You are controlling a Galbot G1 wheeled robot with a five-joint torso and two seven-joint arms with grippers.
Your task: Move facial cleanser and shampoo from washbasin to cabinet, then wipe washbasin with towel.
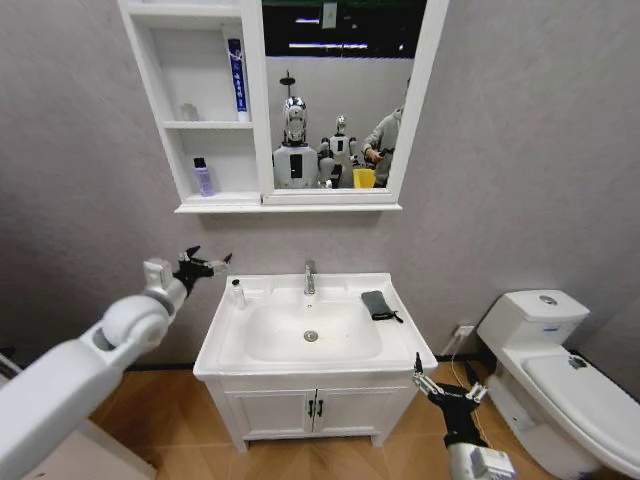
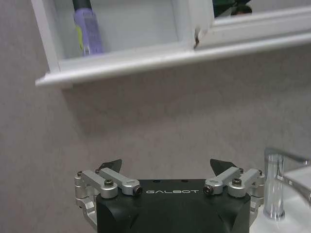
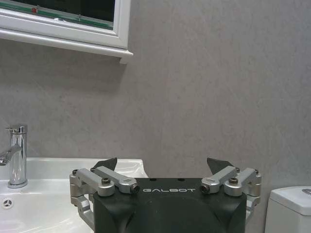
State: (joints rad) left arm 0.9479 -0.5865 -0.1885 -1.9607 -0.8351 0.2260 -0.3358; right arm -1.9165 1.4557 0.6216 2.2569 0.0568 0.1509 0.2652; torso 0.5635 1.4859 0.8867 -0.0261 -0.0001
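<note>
The white washbasin [image 1: 225,345] carries the dark folded towel [image 1: 378,305] at its back right, beside the chrome tap [image 1: 309,278]. On the cabinet [image 1: 160,100], a purple shampoo bottle [image 1: 203,177] stands on the lowest shelf and a tall white-and-blue facial cleanser tube [image 1: 237,78] on the middle one. My left gripper [image 1: 208,262] hangs open and empty just left of the basin's back left corner, below the cabinet; its wrist view shows the purple shampoo bottle [image 2: 87,31] overhead. My right gripper [image 1: 448,385] is open and empty, low by the vanity's front right corner.
A small white bottle [image 1: 238,293] stands on the basin's back left corner, close to my left gripper. A small clear item [image 1: 188,112] sits on the middle shelf. A white toilet [image 1: 560,360] stands at right. The mirror [image 1: 340,90] reflects the room behind.
</note>
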